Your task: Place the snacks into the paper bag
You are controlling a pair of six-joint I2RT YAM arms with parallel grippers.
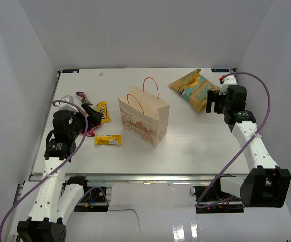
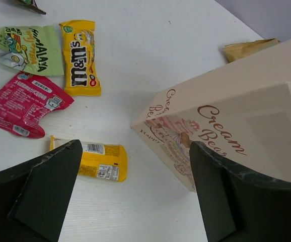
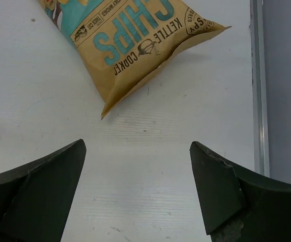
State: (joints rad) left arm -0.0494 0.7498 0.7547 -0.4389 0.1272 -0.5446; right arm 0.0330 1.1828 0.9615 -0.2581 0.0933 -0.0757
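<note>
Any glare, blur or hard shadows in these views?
Top view: even light, only a soft shadow beside the paper bag. Left wrist: yellow candy packet print sharp, the fingers dark and featureless. Right wrist: chip bag lettering crisp, faint shadow under its edge.

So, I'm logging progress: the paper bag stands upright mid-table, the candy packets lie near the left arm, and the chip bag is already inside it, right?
No: the chip bag lies on the table by the right pincer, outside the paper bag. The top view shows it; the rest stands.
</note>
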